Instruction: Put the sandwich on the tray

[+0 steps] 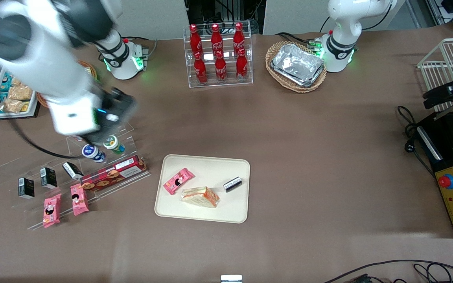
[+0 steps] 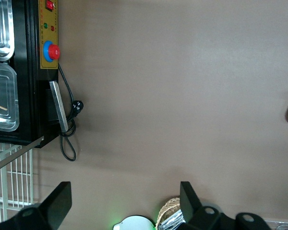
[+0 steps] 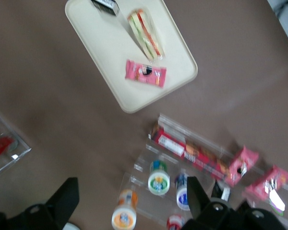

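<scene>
The sandwich (image 1: 200,197), a cream wedge with orange-red filling in clear wrap, lies on the cream-beige tray (image 1: 210,167), near its edge closest to the front camera. It also shows in the right wrist view (image 3: 145,34) on the tray (image 3: 101,52). My gripper (image 1: 104,135) is open and empty. It hangs high above the clear acrylic snack rack (image 1: 34,173) with small cups, well away from the tray toward the working arm's end. In the wrist view its fingers (image 3: 65,199) stand wide apart over the cups.
A pink snack packet (image 1: 178,181) and a small black box (image 1: 232,184) also lie on the tray. The rack holds cups (image 1: 114,144), a red biscuit box (image 1: 113,173), black boxes and pink packets. Cola bottles (image 1: 218,53) and a basket of foil trays (image 1: 297,65) stand farther back.
</scene>
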You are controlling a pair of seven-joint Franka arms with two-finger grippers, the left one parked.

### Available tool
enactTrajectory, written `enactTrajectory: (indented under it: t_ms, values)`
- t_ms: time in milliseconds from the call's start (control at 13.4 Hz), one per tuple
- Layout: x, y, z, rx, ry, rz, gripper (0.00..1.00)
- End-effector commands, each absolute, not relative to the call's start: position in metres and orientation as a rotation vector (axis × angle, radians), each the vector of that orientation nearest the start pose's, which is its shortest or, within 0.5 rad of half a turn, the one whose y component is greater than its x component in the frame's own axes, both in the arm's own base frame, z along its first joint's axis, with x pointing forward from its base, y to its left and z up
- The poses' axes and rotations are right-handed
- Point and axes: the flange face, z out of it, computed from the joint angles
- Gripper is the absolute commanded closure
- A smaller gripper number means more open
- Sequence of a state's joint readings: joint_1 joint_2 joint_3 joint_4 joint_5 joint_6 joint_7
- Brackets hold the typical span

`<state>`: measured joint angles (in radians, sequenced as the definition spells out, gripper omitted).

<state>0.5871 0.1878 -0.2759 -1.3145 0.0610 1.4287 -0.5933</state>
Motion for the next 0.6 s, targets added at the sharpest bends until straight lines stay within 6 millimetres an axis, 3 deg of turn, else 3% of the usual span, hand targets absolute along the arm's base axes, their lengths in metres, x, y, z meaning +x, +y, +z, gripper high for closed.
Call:
enactTrajectory:
  t_ms: [0,224,522]
  values:
    - [0.527,0.125,0.670,-2.821,-1.200,0.129,0.00]
    - [0.509,0.069,0.690,-2.847,-1.070,0.122,0.00]
    - [0.513,0.024,0.691,-2.884,-0.914,0.064,0.00]
